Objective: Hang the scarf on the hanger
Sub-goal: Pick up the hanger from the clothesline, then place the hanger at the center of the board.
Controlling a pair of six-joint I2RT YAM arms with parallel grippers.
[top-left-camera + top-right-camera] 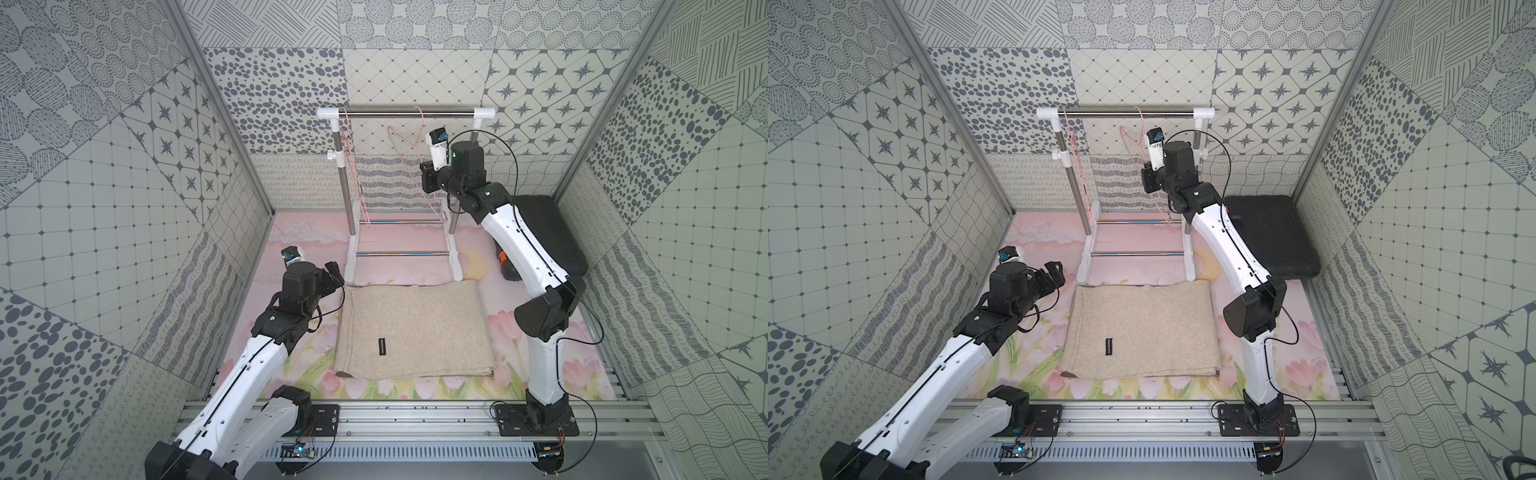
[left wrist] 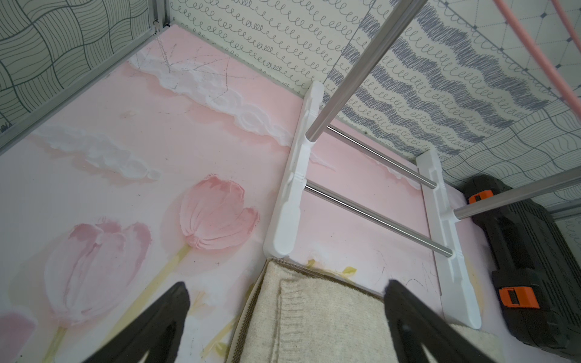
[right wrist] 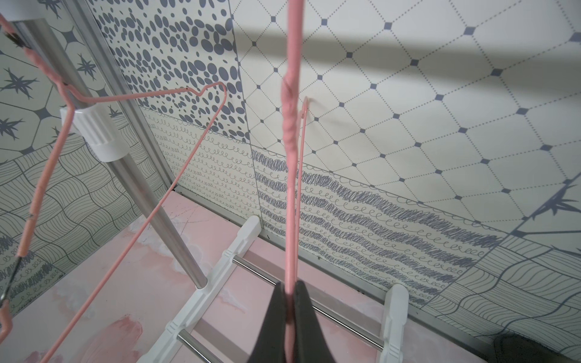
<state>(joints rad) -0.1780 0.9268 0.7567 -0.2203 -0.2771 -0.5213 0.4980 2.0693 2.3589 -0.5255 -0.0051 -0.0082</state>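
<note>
The beige knitted scarf (image 1: 411,328) lies folded flat on the table in front of the rack, with a small black label on top. A pink wire hanger (image 3: 290,125) hangs from the rack's top bar (image 1: 409,113) near its middle. My right gripper (image 3: 290,289) is shut on this hanger's wire below the twisted neck, and it shows raised at the rack (image 1: 428,183) in a top view. My left gripper (image 2: 286,289) is open in the air near the scarf's far left corner (image 2: 314,320), touching nothing.
A second pink hanger (image 3: 125,176) hangs near the left post (image 1: 344,187) of the rack. The rack's white feet and cross rods (image 1: 401,253) stand just behind the scarf. A black case (image 1: 548,232) with orange latches lies at the back right.
</note>
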